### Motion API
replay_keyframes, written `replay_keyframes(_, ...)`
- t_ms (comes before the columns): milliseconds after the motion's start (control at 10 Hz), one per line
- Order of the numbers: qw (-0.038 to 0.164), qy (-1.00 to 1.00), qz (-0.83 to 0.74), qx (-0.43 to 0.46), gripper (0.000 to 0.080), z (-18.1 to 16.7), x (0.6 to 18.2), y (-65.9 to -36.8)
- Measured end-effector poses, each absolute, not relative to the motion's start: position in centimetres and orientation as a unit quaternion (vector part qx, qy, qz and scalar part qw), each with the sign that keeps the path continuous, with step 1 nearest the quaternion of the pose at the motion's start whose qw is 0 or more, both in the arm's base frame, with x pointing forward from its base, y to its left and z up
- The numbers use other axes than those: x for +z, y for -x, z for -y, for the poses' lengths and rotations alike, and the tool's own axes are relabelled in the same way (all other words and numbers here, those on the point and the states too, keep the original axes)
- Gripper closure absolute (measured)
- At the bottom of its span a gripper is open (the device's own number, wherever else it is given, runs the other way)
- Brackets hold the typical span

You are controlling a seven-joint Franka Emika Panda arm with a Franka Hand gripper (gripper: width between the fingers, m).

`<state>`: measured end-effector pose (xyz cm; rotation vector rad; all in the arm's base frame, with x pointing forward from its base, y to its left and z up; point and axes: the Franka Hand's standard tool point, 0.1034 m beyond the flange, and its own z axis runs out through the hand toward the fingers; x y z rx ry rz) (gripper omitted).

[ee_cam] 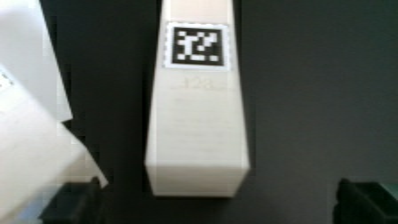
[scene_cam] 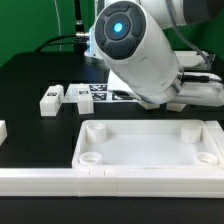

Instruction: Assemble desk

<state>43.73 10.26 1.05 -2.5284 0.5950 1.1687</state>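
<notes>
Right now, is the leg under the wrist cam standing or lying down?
Lying down: in the wrist view the leg shows its long tagged face upward, flat on the black table.

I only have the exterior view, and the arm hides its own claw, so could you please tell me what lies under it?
Observer: A white leg lies flat on the black table, right below the claw.
Operator: Thank you. Is the claw open or gripping it?
Observer: Open. The fingers stand on either side of the leg's nearer end, clear of it.
Operator: Can you see its tag?
Observer: Yes, a black-and-white tag faces up near the leg's far end.
</notes>
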Motion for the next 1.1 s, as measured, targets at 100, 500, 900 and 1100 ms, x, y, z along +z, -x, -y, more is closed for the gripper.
replay_keyframes(100,0.144,0.878,-0.205,0.408,0.0151,-10.5,0.8,-43.3)
replay_keyframes(500,0.14,0.876,-0.203,0.415,0.0151,-10.8,0.5,-42.3)
replay_keyframes(900,0.138,0.876,-0.198,0.417,0.0367,-11.3,0.5,-42.1)
replay_keyframes(1100,0.138,0.877,-0.197,0.417,0.0511,-11.4,0.5,-42.1)
